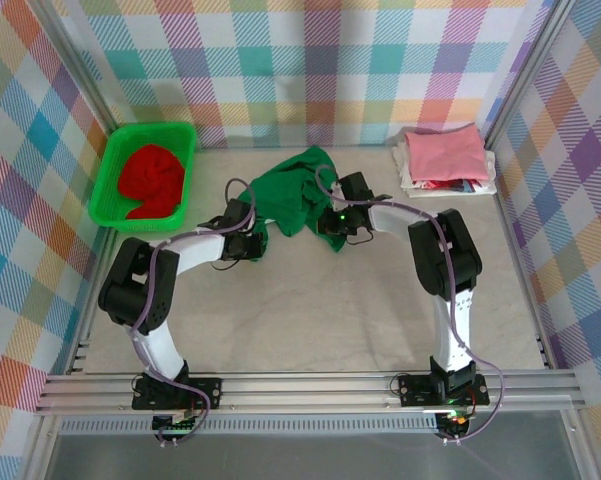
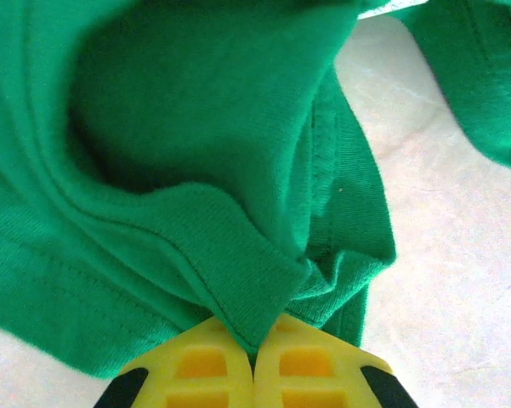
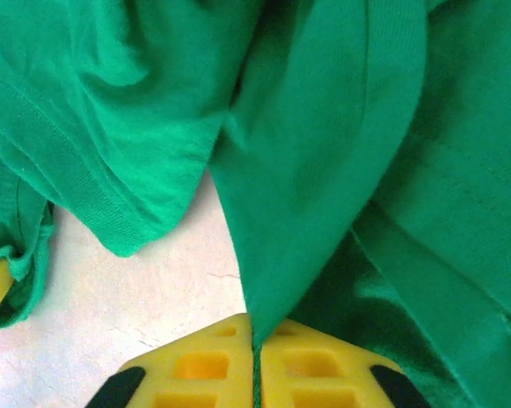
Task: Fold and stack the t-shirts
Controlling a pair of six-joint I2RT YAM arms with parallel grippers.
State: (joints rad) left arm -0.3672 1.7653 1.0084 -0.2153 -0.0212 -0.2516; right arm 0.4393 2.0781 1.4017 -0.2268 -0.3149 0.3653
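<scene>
Left claw (image 2: pixel 253 348), a bit right of the green basket (image 1: pixel 108 185) holding a crumpled red t-shirt (image 1: pixel 152 178), is pinched tight on a hem of the dark green t-shirt (image 1: pixel 290 195), which is bunched up at the middle back of the bench (image 1: pixel 330 320). Right claw (image 3: pixel 255 336) is clamped on another fold of the same tee. Far back right, a pink t-shirt (image 1: pixel 442 150) tops a folded pile (image 1: pixel 450 182).

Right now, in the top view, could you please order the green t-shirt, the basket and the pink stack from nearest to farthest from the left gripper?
1. The green t-shirt, held in the left gripper, mid-table.
2. The basket, back left corner.
3. The pink stack, back right corner.
</scene>
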